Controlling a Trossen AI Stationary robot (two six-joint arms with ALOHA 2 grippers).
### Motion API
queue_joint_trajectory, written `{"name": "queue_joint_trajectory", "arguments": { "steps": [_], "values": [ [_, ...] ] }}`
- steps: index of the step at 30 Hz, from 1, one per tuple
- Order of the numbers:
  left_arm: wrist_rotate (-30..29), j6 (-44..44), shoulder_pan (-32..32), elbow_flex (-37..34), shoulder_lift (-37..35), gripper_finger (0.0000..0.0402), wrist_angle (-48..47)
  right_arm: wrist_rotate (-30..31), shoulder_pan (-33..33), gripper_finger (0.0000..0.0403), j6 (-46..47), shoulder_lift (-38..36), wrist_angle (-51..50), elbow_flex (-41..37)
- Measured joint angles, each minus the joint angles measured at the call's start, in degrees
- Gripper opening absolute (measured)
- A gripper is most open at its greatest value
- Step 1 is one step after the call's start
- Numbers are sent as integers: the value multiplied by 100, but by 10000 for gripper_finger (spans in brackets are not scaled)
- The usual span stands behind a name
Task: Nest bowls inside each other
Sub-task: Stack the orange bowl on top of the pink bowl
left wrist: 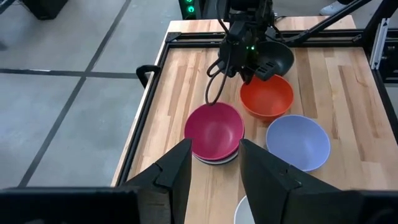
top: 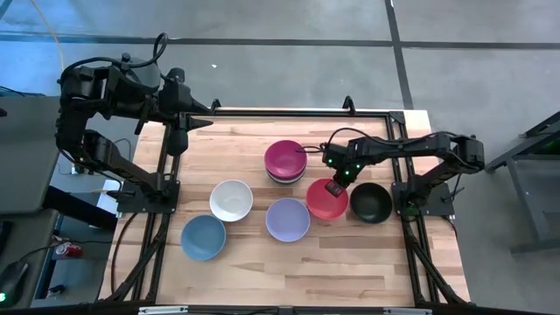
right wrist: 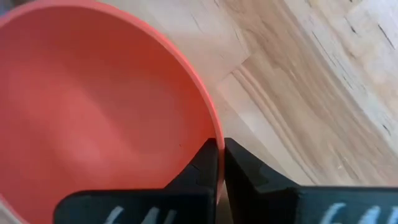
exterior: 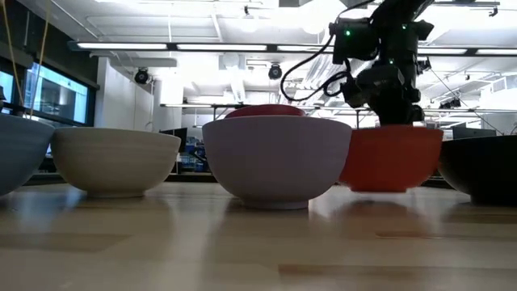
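Observation:
The red bowl [top: 326, 201] hangs just above the table's middle right, and my right gripper [right wrist: 221, 155] is shut on its rim from above. To its right stands a black bowl [top: 371, 202]. A magenta bowl [top: 285, 158] sits nested on top of other bowls [left wrist: 216, 159], farther back. A lavender bowl [top: 287, 219], a white bowl [top: 231, 200] and a blue bowl [top: 203, 237] stand apart toward the near left. My left gripper [left wrist: 211, 168] hangs open, high over the far left corner. My right gripper pinches the red bowl's rim [right wrist: 213, 127] on the bowl's far side, one finger inside the bowl and one outside. The fingers come from above, pointing steeply down. The bowl hangs upright with its base [exterior: 389, 187] just off the table.
A black frame rail [top: 289, 112] runs along the table's far edge, and the right arm's base [top: 420, 197] stands just right of the black bowl. Bare wood [top: 350, 258] lies along the near edge, in front of the bowls.

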Motion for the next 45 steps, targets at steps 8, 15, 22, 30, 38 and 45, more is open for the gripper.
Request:
{"name": "queue_joint_trajectory", "arguments": {
  "steps": [8,15,22,30,38,45],
  "values": [
    [-89,3,0,0,0,120,0,-128,-29,1,-164,-1,-910,840],
    [-233,103,0,-2,0,120,0,-125,-45,0,-272,-2,-1922,2140],
    [-233,214,4,-2,0,120,0,-57,-456,0,-353,172,-2370,3637],
    [-233,261,4,-2,0,120,0,90,-889,0,-790,1199,-2653,5332],
    [-233,261,4,-1,0,120,0,52,-1040,0,-1210,2619,-3202,6728],
    [-233,261,4,-2,0,120,0,53,-1246,0,-1320,3313,-3248,7029]
  ]
}}
